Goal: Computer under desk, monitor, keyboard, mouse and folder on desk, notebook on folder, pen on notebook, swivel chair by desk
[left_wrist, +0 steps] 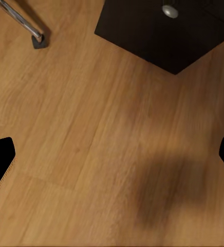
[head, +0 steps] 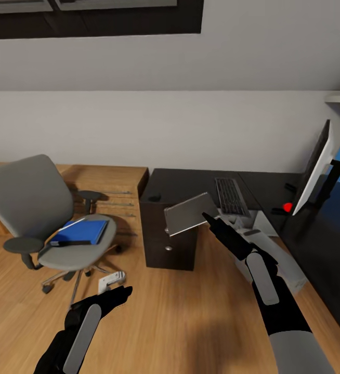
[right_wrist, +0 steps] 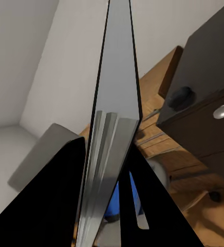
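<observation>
Right gripper (head: pixel 210 217) grasps notebook (head: pixel 190 213) above desk (head: pixel 191 182) near keyboard (head: pixel 231 196); left gripper (head: pixel 119 294) released.

Floor (head: pixel 191 311): warm wood planks, smooth, with a soft sheen.
Desk (head: pixel 191 182): black top, smooth; beside the floor it looks the glossier surface.
Drawer unit (head: pixel 170 244): dark matt panels under the desk, round knob (left_wrist: pixel 169 10) of polished silver metal.
Swivel chair (head: pixel 29 197): grey cloth, matt; black plastic-looking armrests; chrome legs near the floor.
Folder (head: pixel 81 231): bright blue, smooth, on the chair's cloth seat.
Notebook (right_wrist: pixel 114 103): pinched in my right gripper (head: pixel 206 215), cover reads dark grey and shiny, white paper edges.
Keyboard (head: pixel 231 196): dark matt keys on the desk.
My grippers: black, matt.
</observation>
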Controlling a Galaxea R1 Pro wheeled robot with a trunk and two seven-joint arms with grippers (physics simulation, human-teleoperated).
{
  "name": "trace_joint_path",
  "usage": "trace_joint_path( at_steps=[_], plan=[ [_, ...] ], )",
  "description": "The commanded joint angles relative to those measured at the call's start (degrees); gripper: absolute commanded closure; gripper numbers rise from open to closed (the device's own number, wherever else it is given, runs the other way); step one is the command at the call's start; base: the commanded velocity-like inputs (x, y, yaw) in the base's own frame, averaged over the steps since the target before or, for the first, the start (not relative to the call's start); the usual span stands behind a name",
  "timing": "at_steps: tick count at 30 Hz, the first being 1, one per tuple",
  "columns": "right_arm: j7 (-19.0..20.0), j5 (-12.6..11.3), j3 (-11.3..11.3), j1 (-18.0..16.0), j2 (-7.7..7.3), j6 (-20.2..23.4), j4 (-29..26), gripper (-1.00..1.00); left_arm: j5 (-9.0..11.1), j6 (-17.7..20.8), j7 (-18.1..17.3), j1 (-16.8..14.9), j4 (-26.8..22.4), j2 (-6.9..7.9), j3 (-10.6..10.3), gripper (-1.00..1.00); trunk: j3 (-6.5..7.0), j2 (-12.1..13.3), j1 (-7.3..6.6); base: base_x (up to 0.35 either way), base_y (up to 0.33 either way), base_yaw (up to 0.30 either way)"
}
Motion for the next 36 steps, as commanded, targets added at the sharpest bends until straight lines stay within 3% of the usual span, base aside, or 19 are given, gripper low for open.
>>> trace_joint_path(
  at_steps=[1,11,30,36],
  plan=[
    [0.1,-0.37,-0.18,-0.02,0.07,0.54,-0.04,1.0,0.6,0.12,0.53,-0.04,-0.06,0.0,-0.06,-1.0,0.13,0.39,-0.2,0.331,0.126,0.0],
    [0.2,-0.59,-0.17,-0.03,0.15,0.49,-0.08,1.0,0.6,0.12,0.41,-0.03,-0.06,0.06,-0.14,-1.0,1.92,4.4,-2.39,0.33,0.146,0.0],
    [0.43,-0.49,-0.2,-0.03,0.07,0.77,-0.01,1.0,0.58,0.12,0.54,-0.04,-0.1,0.05,-0.27,-1.0,1.92,4.4,-2.39,0.325,0.105,0.0],
    [-1.37,-0.51,-0.04,-0.02,0.99,-1.12,0.2,1.0,0.6,0.12,0.6,-0.04,-0.06,0.01,-1.58,-1.0,1.92,4.4,-2.39,0.087,0.009,0.0]
  ],
)
